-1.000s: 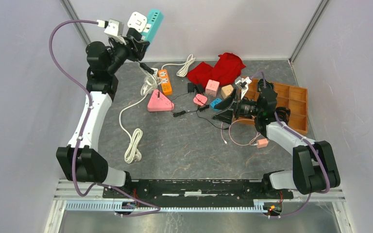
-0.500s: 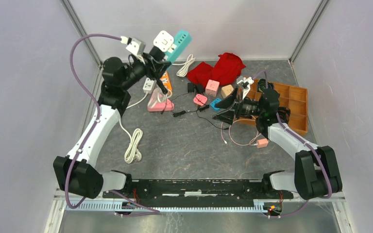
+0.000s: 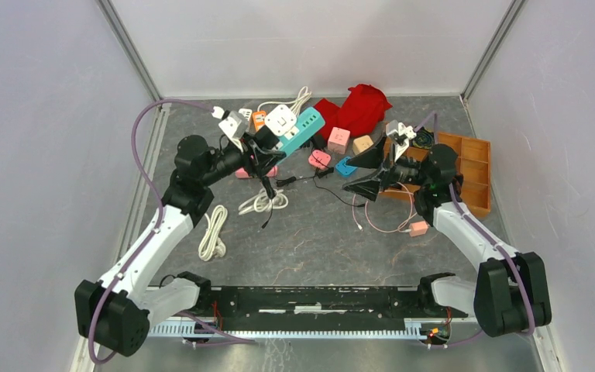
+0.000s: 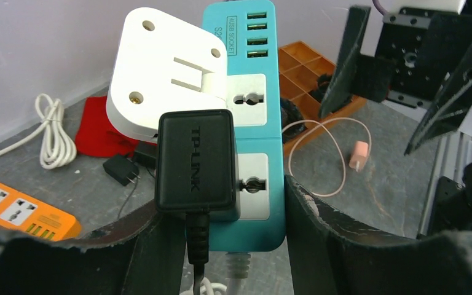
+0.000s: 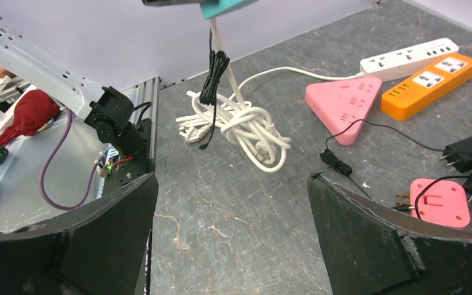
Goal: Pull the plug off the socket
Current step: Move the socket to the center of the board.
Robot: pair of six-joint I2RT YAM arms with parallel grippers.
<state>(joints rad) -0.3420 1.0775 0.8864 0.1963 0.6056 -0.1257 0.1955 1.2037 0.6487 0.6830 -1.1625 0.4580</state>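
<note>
Top view: a second ago my left gripper (image 3: 269, 149) was high by the back wall. It has come down to mid-table, clenched on the teal socket strip (image 3: 306, 125), whose white cord (image 3: 262, 203) now rests coiled on the table. My right gripper (image 3: 368, 170) stays spread wide, empty.

Left wrist: the black plug (image 4: 195, 161) is seated in the strip below a white adapter (image 4: 166, 74). The strip's lower end shows between my fingers.

Right wrist: only the strip's bottom corner shows, cut off by the top edge; plug hidden.
</note>
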